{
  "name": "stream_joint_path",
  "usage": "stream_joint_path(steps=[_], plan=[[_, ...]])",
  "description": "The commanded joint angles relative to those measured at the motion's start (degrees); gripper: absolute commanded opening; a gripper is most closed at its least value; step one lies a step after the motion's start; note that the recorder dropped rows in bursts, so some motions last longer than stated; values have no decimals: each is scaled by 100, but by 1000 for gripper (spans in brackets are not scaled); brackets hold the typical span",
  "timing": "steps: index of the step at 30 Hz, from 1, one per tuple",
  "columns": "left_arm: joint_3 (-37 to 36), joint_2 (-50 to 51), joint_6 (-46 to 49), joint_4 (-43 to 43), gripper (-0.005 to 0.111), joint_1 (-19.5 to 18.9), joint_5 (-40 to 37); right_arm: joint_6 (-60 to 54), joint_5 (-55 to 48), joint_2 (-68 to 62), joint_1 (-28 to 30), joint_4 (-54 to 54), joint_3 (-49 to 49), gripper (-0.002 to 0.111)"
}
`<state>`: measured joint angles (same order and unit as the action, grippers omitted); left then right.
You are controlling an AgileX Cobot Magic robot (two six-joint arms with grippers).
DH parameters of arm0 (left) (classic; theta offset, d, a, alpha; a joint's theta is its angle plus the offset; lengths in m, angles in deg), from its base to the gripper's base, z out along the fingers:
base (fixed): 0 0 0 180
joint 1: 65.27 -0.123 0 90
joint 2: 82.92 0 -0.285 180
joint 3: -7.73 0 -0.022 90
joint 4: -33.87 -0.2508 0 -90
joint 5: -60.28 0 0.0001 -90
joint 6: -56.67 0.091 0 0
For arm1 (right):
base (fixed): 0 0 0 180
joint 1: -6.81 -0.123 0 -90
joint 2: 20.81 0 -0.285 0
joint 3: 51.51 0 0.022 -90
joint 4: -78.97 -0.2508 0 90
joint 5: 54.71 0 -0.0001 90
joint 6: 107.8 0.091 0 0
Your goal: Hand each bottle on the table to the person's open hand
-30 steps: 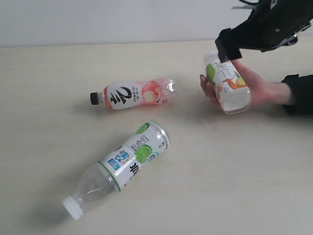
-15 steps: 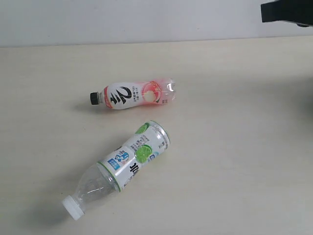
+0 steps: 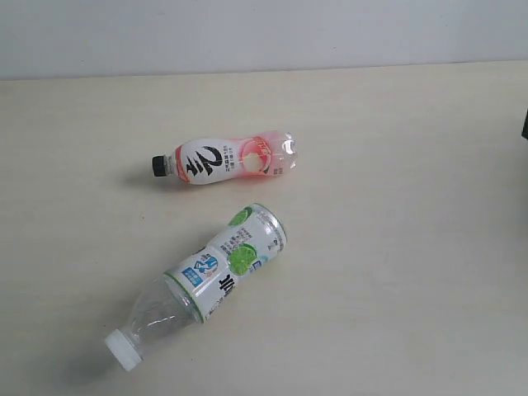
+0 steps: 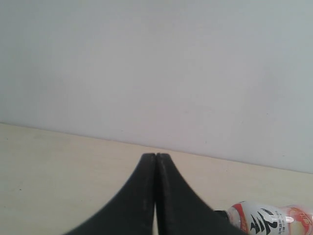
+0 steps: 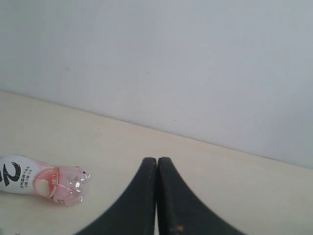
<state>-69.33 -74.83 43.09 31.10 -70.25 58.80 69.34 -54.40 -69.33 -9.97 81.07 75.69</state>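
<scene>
Two bottles lie on the pale table (image 3: 396,272). The pink-white bottle (image 3: 227,159) with a black cap lies on its side near the middle, and also shows as the pink-white bottle (image 5: 41,182) and pink-white bottle (image 4: 266,220) in the wrist views. The green-lime white-capped bottle (image 3: 206,276) lies slanted nearer the front. The person's open hand, the green-orange bottle and the blue-white bottle are out of view. My left gripper (image 4: 155,155) is shut and holds nothing. My right gripper (image 5: 157,159) is shut and holds nothing. Only a dark sliver (image 3: 525,124) shows at the exterior view's right edge.
A plain pale wall (image 3: 264,33) runs behind the table's far edge. Bare table surface lies to the right of both bottles and along the far side.
The hand holding the green-orange bottle has gone out of view on the right. My right arm has pulled back out of the exterior view, leaving a sliver at the right edge.
</scene>
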Motion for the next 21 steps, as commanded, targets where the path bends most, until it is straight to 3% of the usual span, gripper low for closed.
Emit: stream_joint_path(steps=[1, 11, 21], plan=[[-16, -30, -35, 3, 1, -13, 34, -228, 77, 62, 10, 44, -30, 0], [-16, -30, -35, 3, 1, -13, 34, -305, 542, -156, 10, -22, -30, 0], [-16, -30, -35, 3, 1, -13, 34, -315, 150, 1301, 10, -22, -4, 0]])
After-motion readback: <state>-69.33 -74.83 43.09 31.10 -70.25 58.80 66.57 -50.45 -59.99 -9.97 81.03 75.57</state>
